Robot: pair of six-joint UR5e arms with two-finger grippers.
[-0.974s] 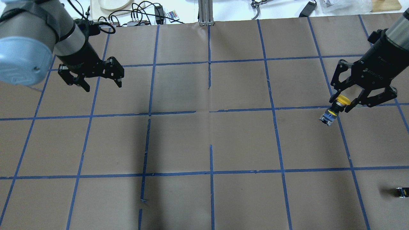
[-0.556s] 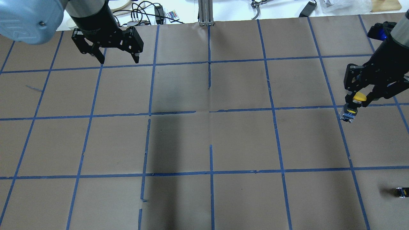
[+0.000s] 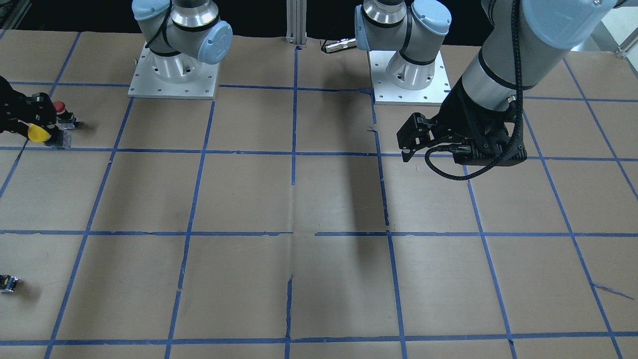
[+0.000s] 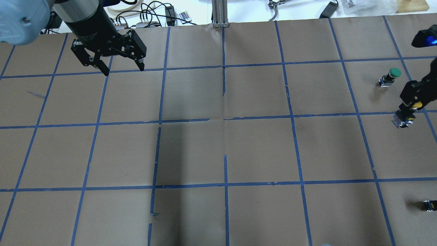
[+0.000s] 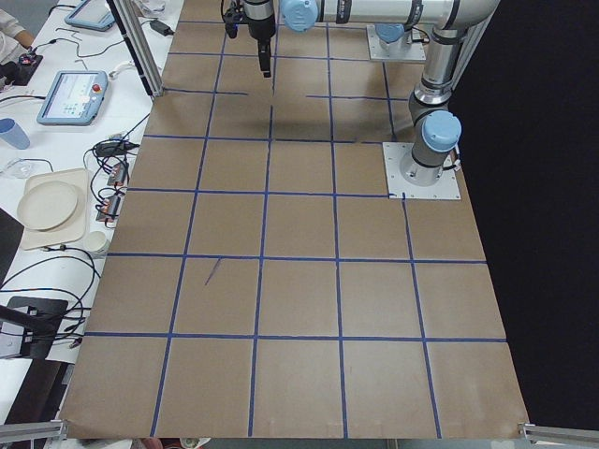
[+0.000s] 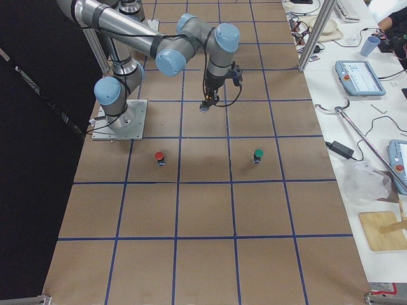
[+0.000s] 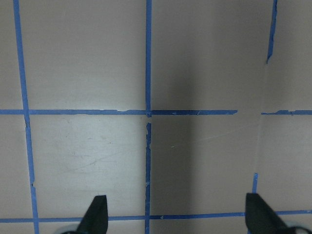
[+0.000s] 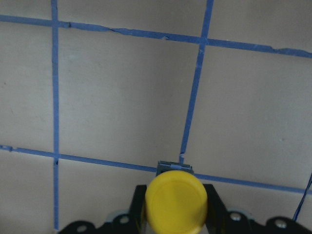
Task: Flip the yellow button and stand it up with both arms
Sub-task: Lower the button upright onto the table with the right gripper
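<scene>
Pinch by right end effector (image 4: 409,105) holds yellow button (image 8: 175,199); left end effector (image 4: 123,70) gapes.

Brown paper-covered table (image 4: 218,150), blue tape grid (image 4: 225,184) across it. Overhead view: green button (image 4: 389,76) stands upright near 3 o'clock, small dark block (image 4: 428,205) at 4 o'clock by the edge. Right-side view: red button (image 6: 159,157) at 9 o'clock from the green one, well apart. Two metal base plates (image 3: 172,75) bolted on the robot's side.

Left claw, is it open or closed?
Open. The left gripper has its two fingers spread wide apart in the left wrist view, with nothing held between them.
</scene>
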